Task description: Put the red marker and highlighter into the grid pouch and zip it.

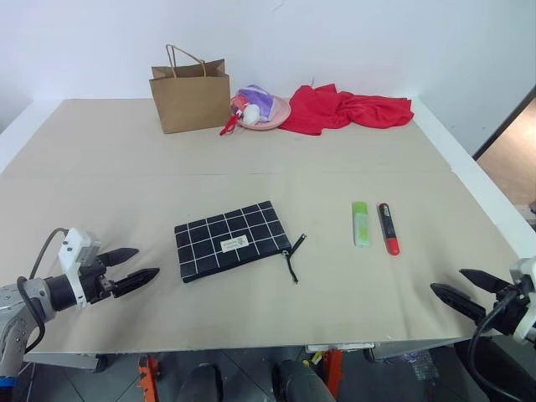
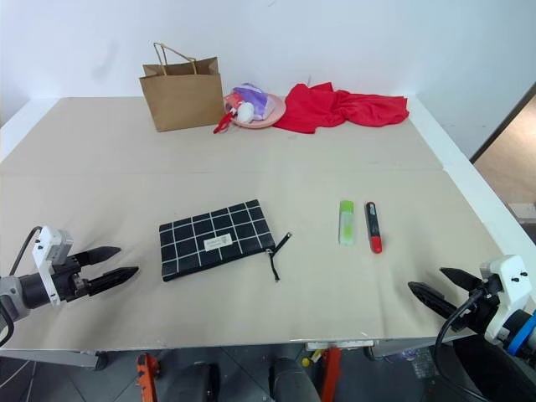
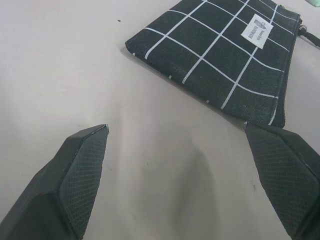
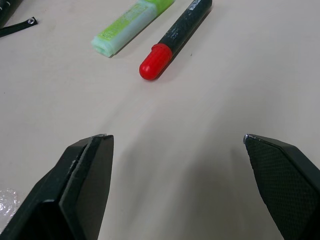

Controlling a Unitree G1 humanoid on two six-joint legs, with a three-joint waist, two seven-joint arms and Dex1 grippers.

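The grid pouch [image 1: 232, 240] lies flat on the table left of centre, its black pull cord [image 1: 295, 254] trailing off its right end. To its right the light-green highlighter [image 1: 360, 224] and the red marker [image 1: 388, 228] lie side by side, apart from the pouch. My left gripper [image 1: 138, 266] hovers open at the near left, a short way left of the pouch, with nothing between its fingers. My right gripper [image 1: 458, 288] stands open at the near right, nearer to me than the two pens and empty. In the right wrist view the marker [image 4: 172, 40] and highlighter [image 4: 132, 23] lie beyond its fingers.
A brown paper bag [image 1: 190, 99] stands at the back of the table. Beside it sit a pink dish of small items [image 1: 260, 109] and a crumpled red cloth [image 1: 345, 109]. The table's front edge [image 1: 251, 345] runs just below both grippers.
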